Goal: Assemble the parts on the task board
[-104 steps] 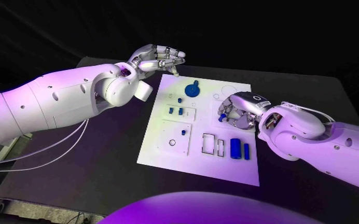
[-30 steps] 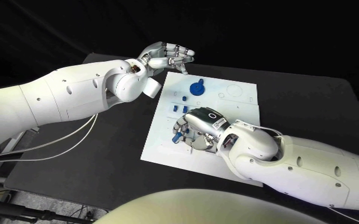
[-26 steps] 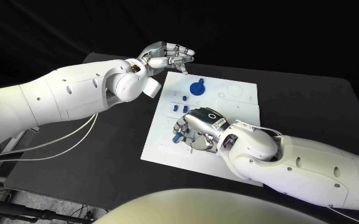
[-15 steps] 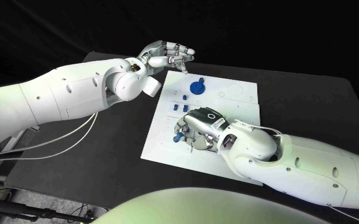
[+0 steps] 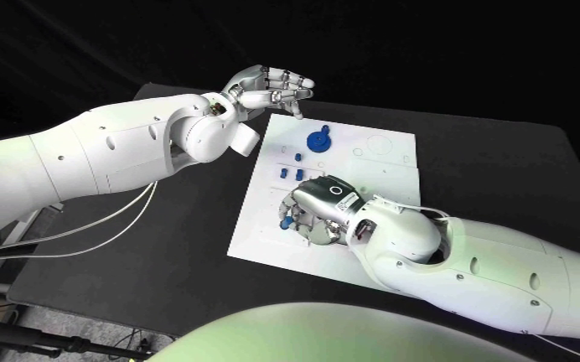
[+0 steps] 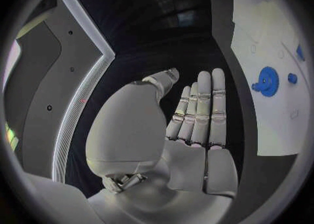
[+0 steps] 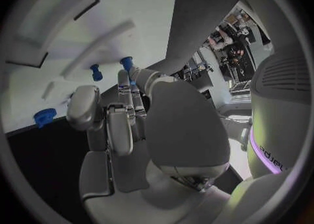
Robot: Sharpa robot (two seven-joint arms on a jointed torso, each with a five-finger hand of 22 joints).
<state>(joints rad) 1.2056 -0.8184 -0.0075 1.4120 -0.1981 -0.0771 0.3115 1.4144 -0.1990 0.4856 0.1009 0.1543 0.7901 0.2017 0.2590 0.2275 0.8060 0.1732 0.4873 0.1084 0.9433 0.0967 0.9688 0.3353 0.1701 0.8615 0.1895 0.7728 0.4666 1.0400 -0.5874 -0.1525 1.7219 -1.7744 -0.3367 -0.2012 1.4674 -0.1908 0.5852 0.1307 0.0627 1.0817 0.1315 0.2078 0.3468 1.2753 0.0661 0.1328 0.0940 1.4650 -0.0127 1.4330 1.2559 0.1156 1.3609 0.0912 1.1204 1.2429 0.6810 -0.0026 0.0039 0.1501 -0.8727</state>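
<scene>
Matt white task board (image 5: 393, 168), glossy blue plastic gear (image 5: 319, 141), matt black table (image 5: 169, 228).

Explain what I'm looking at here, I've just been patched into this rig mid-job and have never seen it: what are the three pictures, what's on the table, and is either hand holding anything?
It is a robot with two white arms ending in silver hands, at a black table. The square picture looks down from its head; the two round ones come from cameras behind each wrist. On the table lies the white task board with small blue parts: a blue gear near its far end and small blue pegs below it. The left hand is raised beyond the board's far corner, fingers straight and together in its wrist view, holding nothing. The right hand is down over the board's middle, with a blue part at its fingertips; whether it grips that part, I cannot tell.
</scene>
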